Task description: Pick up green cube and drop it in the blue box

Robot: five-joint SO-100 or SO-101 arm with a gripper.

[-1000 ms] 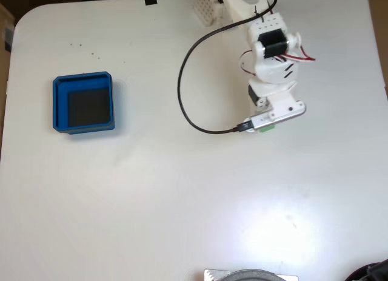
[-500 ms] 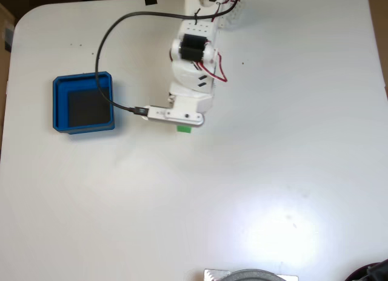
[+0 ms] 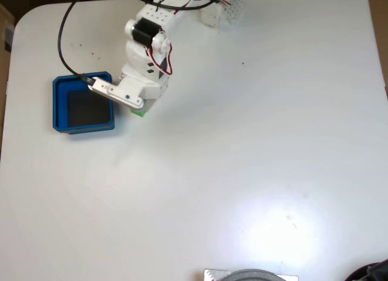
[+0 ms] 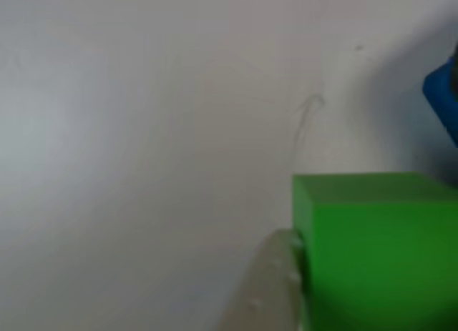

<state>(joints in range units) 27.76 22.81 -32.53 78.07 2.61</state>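
The cube [image 4: 372,252] is up off the table, carried in the gripper [image 3: 138,110]: in the fixed view only a green sliver [image 3: 139,113] peeks out under the white wrist, just right of the box [image 3: 60,105] and not yet over it. In the other view the cube fills the lower right, with one pale finger [image 4: 268,292] pressed against its left face; the opposite finger is out of frame, so the hold looks like a closed pinch on the cube, though only one contact is visible. A blue corner of the box [image 4: 444,95] sits at the right edge there. The risk, as I judge it, is releasing too soon: the cube hangs beside the near wall, so it could land on the table or bounce off the thick rim. The cable [image 3: 60,47] draped across the box's upper corner might also snag.
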